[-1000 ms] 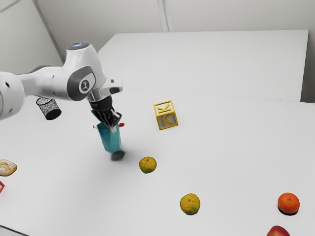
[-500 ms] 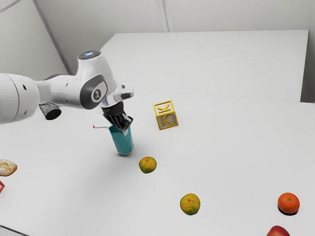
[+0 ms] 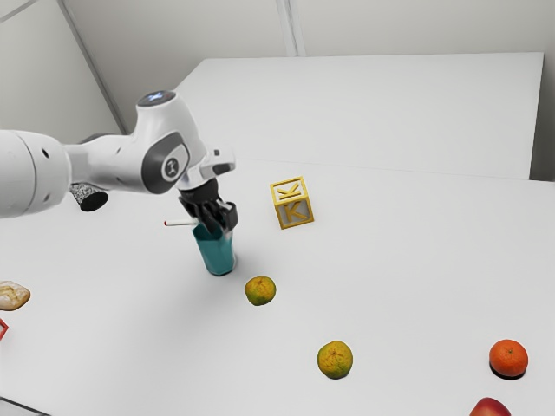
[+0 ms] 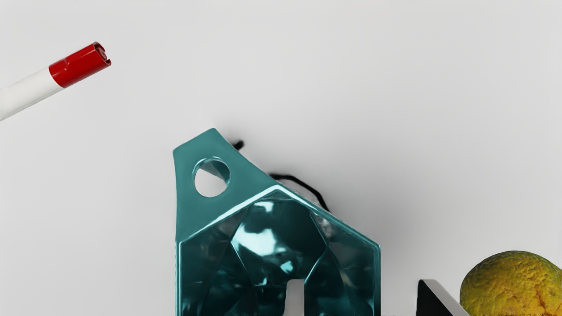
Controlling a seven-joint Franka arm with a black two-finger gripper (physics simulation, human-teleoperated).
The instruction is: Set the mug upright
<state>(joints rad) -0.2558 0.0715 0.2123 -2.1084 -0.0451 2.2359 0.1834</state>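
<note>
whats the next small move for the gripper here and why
I'd ease the gripper straight up, fingers left apart. The teal mug looks upright, mouth up, and one finger is down inside it while the other stands outside with a gap to the wall, so a sideways move or closing would risk tipping it.

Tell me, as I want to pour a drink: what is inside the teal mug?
One of the fingers reaches into the mug, in front of shiny faceted walls; whatever lies behind that finger is covered.
</note>
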